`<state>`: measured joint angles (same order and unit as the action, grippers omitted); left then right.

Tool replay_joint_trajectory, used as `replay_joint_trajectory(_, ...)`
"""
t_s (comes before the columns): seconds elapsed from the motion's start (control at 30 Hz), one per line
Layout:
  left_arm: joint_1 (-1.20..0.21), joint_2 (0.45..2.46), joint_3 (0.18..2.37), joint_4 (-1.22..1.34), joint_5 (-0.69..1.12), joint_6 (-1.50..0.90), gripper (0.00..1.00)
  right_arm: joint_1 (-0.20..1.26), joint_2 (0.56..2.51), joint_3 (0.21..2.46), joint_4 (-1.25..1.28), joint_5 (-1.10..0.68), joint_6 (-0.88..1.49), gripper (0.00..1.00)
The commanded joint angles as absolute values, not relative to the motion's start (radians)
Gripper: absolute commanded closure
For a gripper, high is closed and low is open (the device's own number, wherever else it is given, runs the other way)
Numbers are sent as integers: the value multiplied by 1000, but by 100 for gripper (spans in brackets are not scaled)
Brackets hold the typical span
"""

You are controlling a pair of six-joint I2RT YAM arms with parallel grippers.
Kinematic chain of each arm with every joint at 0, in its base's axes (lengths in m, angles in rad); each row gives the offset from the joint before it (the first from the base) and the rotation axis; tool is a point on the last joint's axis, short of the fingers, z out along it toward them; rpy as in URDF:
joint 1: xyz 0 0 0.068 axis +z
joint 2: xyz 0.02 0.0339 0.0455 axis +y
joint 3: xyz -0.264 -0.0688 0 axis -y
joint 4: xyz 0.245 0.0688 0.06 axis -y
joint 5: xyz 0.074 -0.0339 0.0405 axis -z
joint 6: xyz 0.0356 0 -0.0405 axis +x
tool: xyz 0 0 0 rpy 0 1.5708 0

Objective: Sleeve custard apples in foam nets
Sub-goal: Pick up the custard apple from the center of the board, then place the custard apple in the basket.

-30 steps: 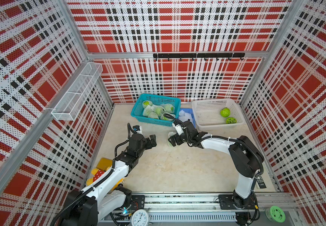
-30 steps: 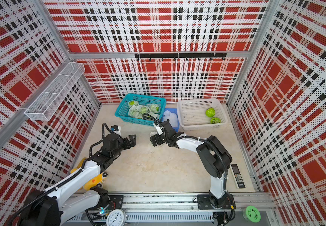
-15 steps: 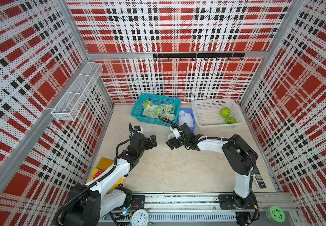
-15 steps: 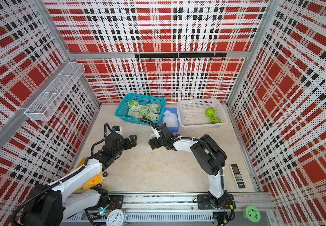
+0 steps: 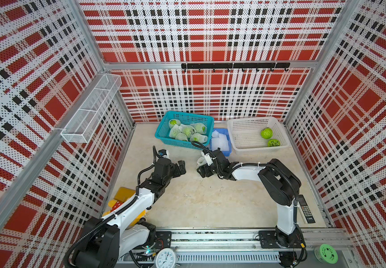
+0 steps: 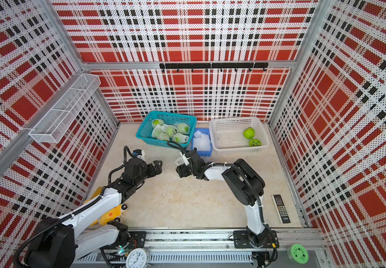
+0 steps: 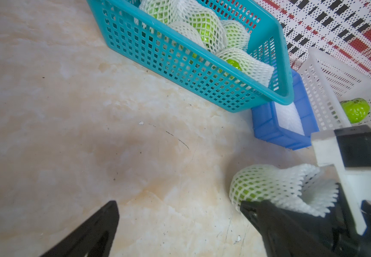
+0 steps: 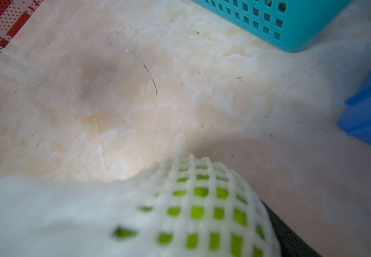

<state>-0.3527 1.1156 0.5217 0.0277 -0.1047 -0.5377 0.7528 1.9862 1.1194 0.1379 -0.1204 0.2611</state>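
A netted custard apple (image 7: 253, 189) was found at the right fingers (image 8: 291, 235).
Its foam net (image 7: 302, 193) was laid on the desk (image 5: 210, 204) along them, loose mouth toward their base; a grip could not be confirmed. The left fingers (image 7: 91, 231), spread wide, were placed farther off.

Perforated plaid panels (image 5: 210, 34) in red, black and white wall the cell on three sides, joined by aluminium posts (image 5: 90, 41). A black hook rail (image 5: 235, 66) runs across the back panel. Well below the hook rail lies a beige marbled floor (image 5: 210, 204), evenly lit. A white wire-mesh shelf (image 5: 92, 109) hangs on a side wall, lower than the hook rail and well apart from it.
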Motion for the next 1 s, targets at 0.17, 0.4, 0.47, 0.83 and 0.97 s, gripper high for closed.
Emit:
replay_joint_trajectory(0.17, -344, 1090, 495, 48, -106, -561, 0, 764, 2029, 1063, 166, -100, 305, 22)
replay_joint_trajectory(0.4, -342, 1036, 502, 42, -110, -564, 1, 762, 1872, 1136, 24, -75, 286, 29)
replay_joint_trajectory(0.47, -338, 1018, 515, 32, -112, -563, 0, 761, 1821, 1196, -57, -67, 276, 29)
replay_joint_trajectory(0.83, -324, 1013, 619, 0, -139, -496, 0, 623, 1896, 1667, -381, -117, 326, 28)
replay_joint_trajectory(0.97, -318, 1054, 650, 6, -138, -477, 1, 579, 2037, 1824, -375, -131, 304, 27)
